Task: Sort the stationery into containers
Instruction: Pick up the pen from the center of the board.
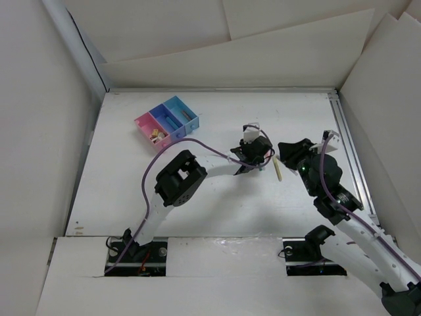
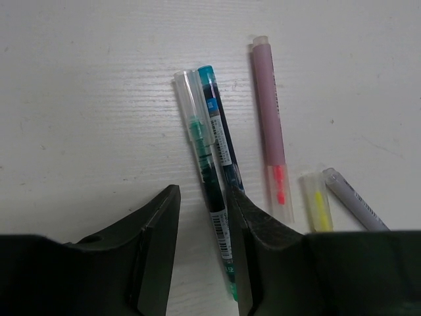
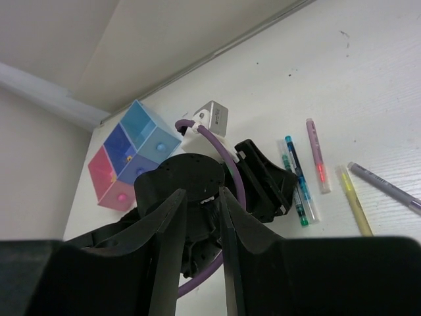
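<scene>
Toward eleven o'clock on the white table point(image 1: 217, 210), the pink, dark blue and light blue containers point(image 1: 168, 122) stand joined in a row, with small bits in the pink one. Near the middle, slightly toward three o'clock, the left gripper point(image 2: 202, 197) sits low with jaws spread, straddling a green pen point(image 2: 209, 164) that lies against a blue pen point(image 2: 220, 131), while the right gripper point(image 3: 201, 194) hangs above, jaws slightly parted, pinching nothing. At three o'clock of those pens lie a pink highlighter point(image 2: 271, 125), a grey pen point(image 2: 352, 204) and a yellow highlighter point(image 2: 318, 207).
</scene>
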Controlling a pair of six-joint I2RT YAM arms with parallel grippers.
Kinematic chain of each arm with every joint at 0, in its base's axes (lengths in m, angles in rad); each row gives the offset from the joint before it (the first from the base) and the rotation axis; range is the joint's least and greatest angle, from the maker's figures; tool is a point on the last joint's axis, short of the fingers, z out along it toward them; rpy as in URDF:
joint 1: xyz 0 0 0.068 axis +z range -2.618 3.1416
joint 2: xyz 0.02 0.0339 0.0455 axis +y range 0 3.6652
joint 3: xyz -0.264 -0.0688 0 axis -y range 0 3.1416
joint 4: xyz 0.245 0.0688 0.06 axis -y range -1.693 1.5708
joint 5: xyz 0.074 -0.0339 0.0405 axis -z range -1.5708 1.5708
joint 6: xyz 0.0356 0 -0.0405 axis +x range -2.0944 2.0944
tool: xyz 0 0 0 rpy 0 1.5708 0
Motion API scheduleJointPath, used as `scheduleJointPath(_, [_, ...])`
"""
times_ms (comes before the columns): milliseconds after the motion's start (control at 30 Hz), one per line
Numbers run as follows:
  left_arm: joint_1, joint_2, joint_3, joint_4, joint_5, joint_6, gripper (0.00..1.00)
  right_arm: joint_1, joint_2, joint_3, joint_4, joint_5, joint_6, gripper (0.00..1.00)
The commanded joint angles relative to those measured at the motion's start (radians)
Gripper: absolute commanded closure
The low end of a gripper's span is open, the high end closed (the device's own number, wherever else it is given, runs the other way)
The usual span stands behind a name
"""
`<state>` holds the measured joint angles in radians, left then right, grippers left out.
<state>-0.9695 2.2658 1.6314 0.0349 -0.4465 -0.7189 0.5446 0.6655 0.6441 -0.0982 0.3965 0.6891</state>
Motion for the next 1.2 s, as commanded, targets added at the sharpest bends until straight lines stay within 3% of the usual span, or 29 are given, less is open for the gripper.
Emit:
scheduleJointPath(0, [-0.006,0.015,0.033,-0.036,-0.030,-0.007,0.69,0.006,0.003,-0.004,0.009,0.016,0.007,0.67])
scheduleJointPath(367, [-0.006,-0.006,-0.019,-0.084,-0.116,0.003,0.83,0.006,0.003,-0.004,0.009,0.016,0.007,0.67])
scheduleJointPath(600, [-0.006,-0.046,-0.091,-0.084,-0.169,0.012,1.00,0.006,0.003,-0.004,0.009,0.016,0.007,0.67])
scheduleJointPath(1167, [0.045,-0.301,-0.269,0.046,-0.104,0.003,1.00,0.006,-0.006,-0.004,0.009,0.004,0.007,0.65])
